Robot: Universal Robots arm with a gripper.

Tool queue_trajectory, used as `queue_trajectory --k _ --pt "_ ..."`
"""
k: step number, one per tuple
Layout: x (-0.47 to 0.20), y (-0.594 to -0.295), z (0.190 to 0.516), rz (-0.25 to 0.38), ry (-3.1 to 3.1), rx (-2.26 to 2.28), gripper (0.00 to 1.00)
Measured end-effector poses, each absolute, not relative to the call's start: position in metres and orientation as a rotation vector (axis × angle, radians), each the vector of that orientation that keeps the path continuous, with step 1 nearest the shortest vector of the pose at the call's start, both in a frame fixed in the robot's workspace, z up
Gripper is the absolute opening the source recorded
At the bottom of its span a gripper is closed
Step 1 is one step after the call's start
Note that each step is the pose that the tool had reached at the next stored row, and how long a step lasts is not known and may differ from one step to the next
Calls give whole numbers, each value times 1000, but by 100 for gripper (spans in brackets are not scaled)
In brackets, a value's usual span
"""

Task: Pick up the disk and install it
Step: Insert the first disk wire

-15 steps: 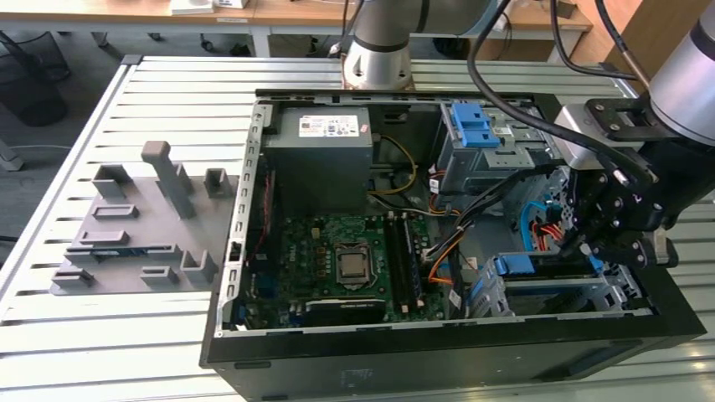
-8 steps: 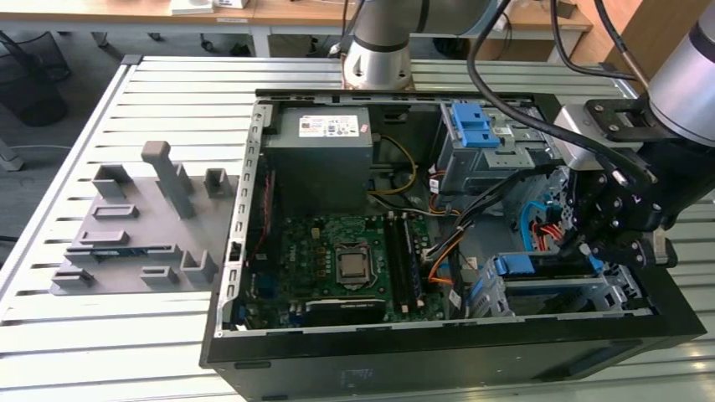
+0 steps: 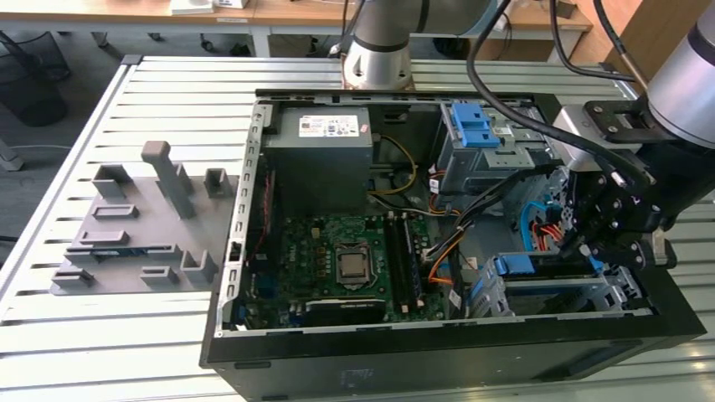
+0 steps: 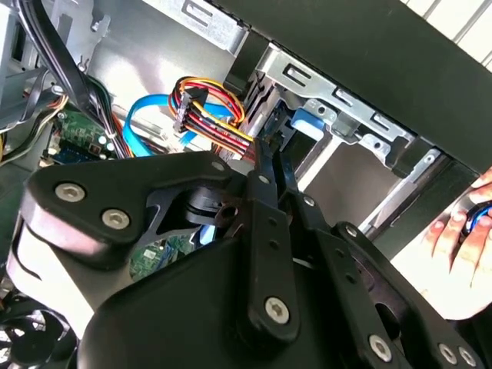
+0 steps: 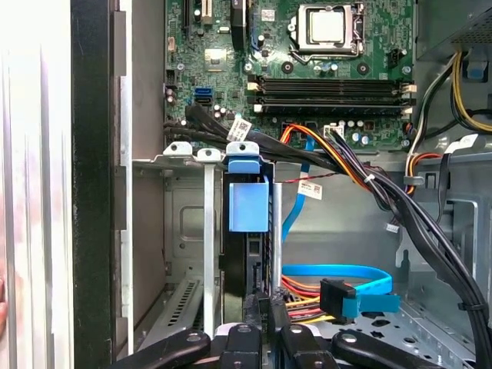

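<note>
The disk (image 5: 248, 204) stands on edge inside the grey drive bay (image 5: 184, 223) at the case's front corner. Its blue bracket tab faces the motherboard. The same blue tab of the disk (image 3: 520, 266) appears in the exterior view, at the right of the open computer case. My gripper (image 5: 269, 307) hangs directly over the disk's near end. In both wrist views the black fingers (image 4: 265, 165) run close together, their tips at the disk's blue bracket (image 4: 307, 123). From the exterior view, the gripper (image 3: 583, 251) reaches down into the bay (image 3: 609, 293).
Blue and multicoloured cables (image 5: 338, 296) lie beside the bay, and black cable bundles (image 5: 384, 192) cross above it. The motherboard (image 3: 347, 260), a grey power supply (image 3: 324, 146) and a cage with blue latches (image 3: 475, 126) fill the case. A grey fixture (image 3: 134, 226) sits on the table. A hand (image 4: 461, 231) rests outside the case.
</note>
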State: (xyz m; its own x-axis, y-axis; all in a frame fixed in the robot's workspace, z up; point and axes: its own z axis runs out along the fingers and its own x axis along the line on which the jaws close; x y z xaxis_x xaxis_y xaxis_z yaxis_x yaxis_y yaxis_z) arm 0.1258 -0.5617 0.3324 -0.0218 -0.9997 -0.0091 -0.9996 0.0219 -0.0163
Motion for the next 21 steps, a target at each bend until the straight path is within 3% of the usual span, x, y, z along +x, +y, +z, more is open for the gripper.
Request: queue_trajectory --k 21 --pt "126 -562 331 -7 2233 -2184 18"
